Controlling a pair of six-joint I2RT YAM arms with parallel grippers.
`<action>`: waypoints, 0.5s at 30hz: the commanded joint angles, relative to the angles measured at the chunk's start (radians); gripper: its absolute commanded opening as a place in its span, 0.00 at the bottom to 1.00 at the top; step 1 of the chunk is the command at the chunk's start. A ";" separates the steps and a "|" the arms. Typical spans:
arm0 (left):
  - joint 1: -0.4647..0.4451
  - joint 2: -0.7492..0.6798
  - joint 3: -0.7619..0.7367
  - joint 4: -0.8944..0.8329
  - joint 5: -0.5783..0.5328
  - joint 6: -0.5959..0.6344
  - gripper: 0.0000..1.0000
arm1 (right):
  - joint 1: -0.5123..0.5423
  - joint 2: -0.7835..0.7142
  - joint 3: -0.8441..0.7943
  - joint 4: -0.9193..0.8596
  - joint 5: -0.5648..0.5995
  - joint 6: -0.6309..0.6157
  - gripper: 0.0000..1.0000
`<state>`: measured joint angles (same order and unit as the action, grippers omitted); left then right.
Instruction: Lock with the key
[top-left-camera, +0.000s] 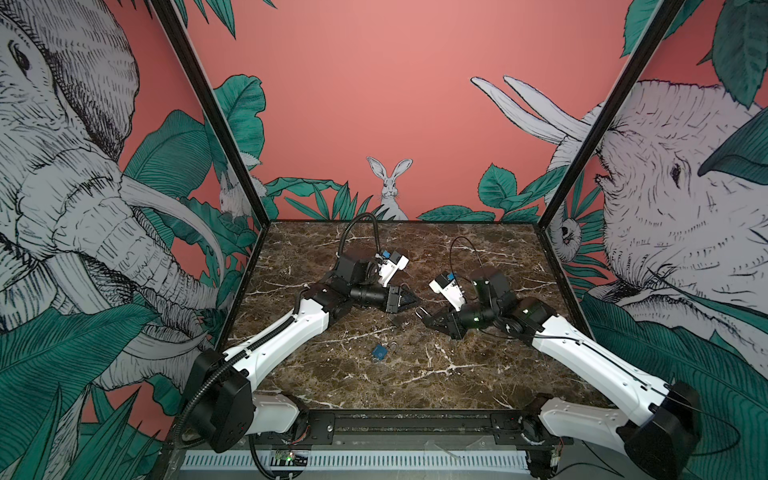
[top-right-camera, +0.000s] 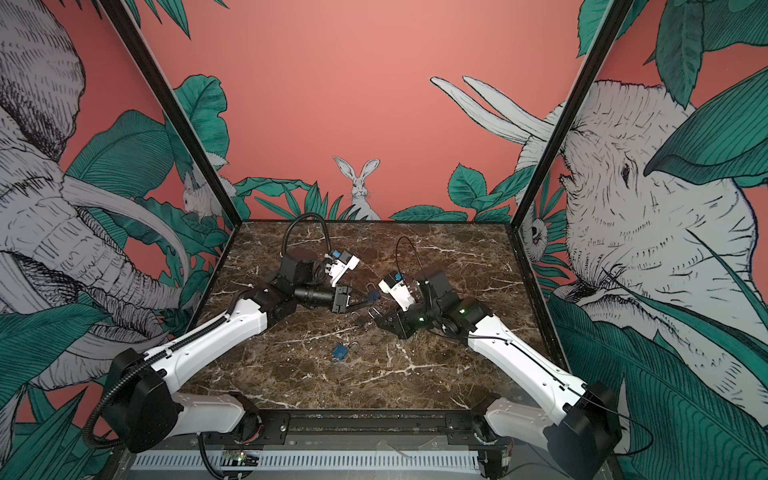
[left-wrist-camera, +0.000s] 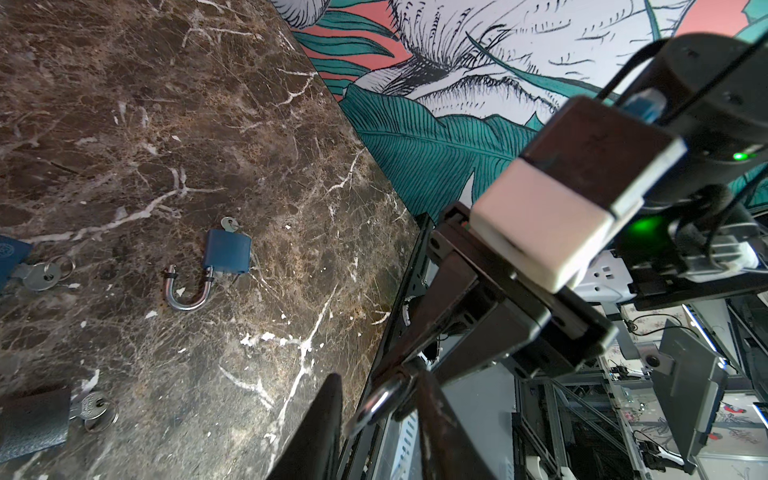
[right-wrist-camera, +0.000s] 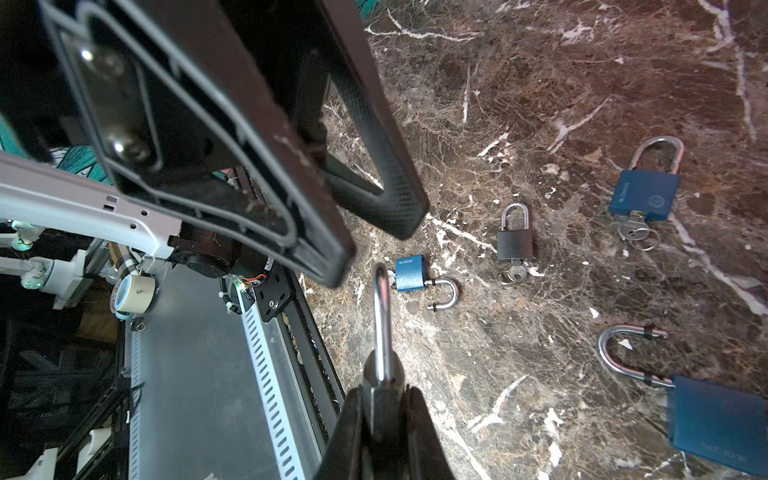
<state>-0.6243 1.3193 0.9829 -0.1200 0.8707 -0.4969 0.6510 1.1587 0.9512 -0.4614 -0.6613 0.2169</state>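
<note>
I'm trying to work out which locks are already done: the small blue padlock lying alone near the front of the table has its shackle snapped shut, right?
Not quite. The small blue padlock does lie alone near the front of the marble table, but its shackle is swung open, with one end free of the body. The right wrist view shows this clearly.

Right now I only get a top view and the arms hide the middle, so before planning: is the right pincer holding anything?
Observer: Yes. The right pincer is shut on a padlock, as the right wrist view shows.
Operator: And the left pincer?
Observer: Open, straddling that padlock's shackle.
Operator: The small blue padlock in front: key in?
Observer: Yes, a key in its base, and it lies open.
</note>
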 joint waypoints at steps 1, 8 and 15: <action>0.008 -0.039 -0.018 0.003 0.037 0.014 0.33 | -0.010 0.004 0.038 0.049 -0.073 0.009 0.00; 0.008 -0.022 -0.023 0.009 0.061 0.014 0.31 | -0.014 0.007 0.044 0.050 -0.102 0.015 0.00; 0.008 -0.021 -0.030 0.006 0.073 0.015 0.25 | -0.022 0.002 0.046 0.055 -0.113 0.020 0.00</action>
<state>-0.6205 1.3140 0.9695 -0.1204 0.9207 -0.4934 0.6365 1.1660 0.9733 -0.4519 -0.7456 0.2348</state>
